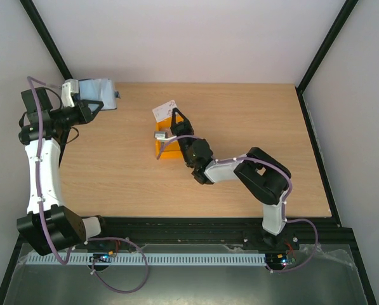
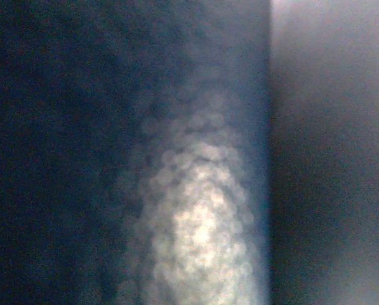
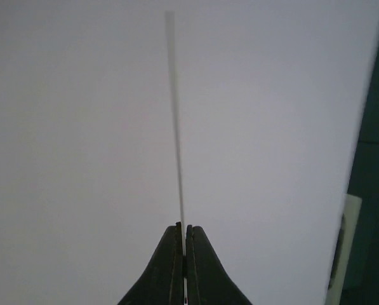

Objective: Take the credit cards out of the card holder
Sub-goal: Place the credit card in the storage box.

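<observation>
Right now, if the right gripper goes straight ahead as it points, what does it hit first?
Nothing near: past the credit card pinched in the right gripper, only the white wall shows, distance unclear.

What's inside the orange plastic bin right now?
One pale grey flat card shows at the orange plastic bin's left rim. The right gripper, jaws shut on a thin white card, covers the bin's right side, so the rest is hidden.
</observation>
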Tool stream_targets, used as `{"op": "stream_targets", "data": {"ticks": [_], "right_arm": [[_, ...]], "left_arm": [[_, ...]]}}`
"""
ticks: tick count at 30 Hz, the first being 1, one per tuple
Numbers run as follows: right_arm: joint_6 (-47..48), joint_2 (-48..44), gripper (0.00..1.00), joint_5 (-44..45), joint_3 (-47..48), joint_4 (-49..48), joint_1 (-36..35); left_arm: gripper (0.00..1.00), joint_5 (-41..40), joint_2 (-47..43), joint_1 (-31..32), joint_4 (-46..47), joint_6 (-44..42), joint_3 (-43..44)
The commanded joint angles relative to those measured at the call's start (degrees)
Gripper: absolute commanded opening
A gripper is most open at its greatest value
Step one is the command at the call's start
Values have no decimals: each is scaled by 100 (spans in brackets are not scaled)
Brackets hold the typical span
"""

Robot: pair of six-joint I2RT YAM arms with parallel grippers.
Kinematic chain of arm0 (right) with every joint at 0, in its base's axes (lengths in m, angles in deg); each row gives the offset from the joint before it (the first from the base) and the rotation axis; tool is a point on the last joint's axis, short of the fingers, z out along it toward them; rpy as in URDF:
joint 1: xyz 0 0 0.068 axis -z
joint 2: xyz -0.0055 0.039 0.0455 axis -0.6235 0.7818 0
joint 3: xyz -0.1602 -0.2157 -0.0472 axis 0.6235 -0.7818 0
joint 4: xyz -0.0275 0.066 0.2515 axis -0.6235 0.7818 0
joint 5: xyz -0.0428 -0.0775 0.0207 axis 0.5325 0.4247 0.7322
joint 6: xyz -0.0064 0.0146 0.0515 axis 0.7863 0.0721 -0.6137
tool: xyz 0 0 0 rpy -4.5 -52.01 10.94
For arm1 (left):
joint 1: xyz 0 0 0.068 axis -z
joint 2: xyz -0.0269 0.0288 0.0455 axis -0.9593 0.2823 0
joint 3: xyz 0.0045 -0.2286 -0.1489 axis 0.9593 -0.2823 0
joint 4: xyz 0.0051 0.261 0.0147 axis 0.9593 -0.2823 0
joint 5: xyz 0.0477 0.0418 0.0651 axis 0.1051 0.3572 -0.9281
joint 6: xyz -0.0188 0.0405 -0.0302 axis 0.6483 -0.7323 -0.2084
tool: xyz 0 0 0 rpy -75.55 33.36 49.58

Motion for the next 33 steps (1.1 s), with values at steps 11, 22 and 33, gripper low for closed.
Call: {"op": "stream_targets", "data": {"ticks": [11, 22, 33], "right_arm": [[-6376, -321, 2, 719, 3479, 10456, -19], [-6339, 745, 2, 431, 4698, 11038, 349], [-6266, 1120, 2, 489, 4669, 11094, 409]], "left_arm": [[8, 172, -78, -55, 42, -38, -42], [8, 181, -103, -57, 43, -28, -70], [9, 177, -50, -51, 50, -28, -81]]}}
